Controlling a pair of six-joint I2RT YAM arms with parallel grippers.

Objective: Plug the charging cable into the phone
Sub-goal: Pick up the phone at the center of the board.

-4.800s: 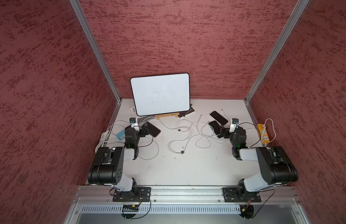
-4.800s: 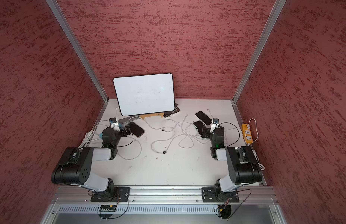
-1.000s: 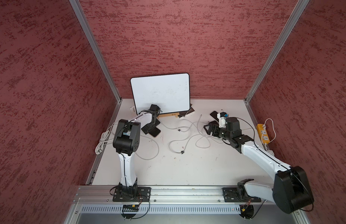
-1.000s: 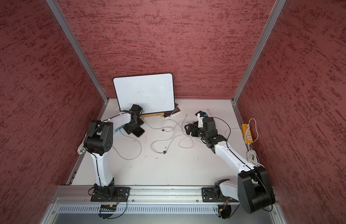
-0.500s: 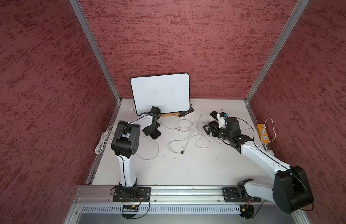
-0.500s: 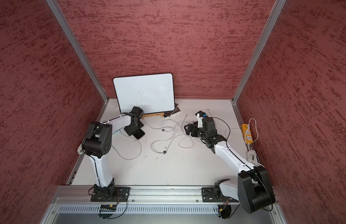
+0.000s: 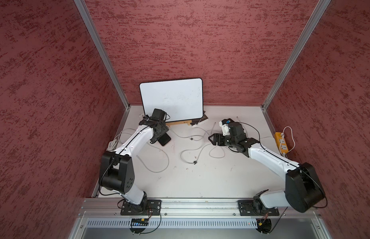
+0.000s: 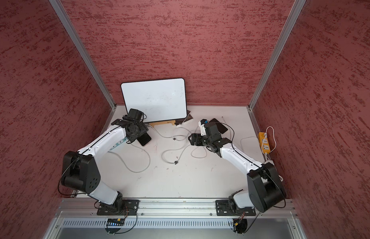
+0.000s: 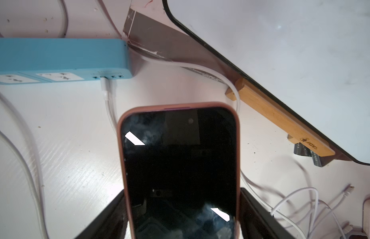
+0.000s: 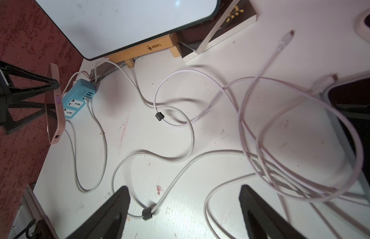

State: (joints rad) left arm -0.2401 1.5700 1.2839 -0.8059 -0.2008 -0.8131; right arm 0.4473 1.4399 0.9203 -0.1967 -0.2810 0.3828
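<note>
Left arm [image 7: 134,142] and right arm [image 7: 269,157] have stretched forward from their folded rest over the white surface [image 7: 200,180]. Left gripper [image 9: 181,204] clamps the tilted pink-cased, black-screened phone [image 9: 180,161] by its sides. Right gripper [image 10: 184,189] hangs open above loose white charging cables [image 10: 175,158].

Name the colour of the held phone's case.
Pink phone case, clearest in the left wrist view.
</note>
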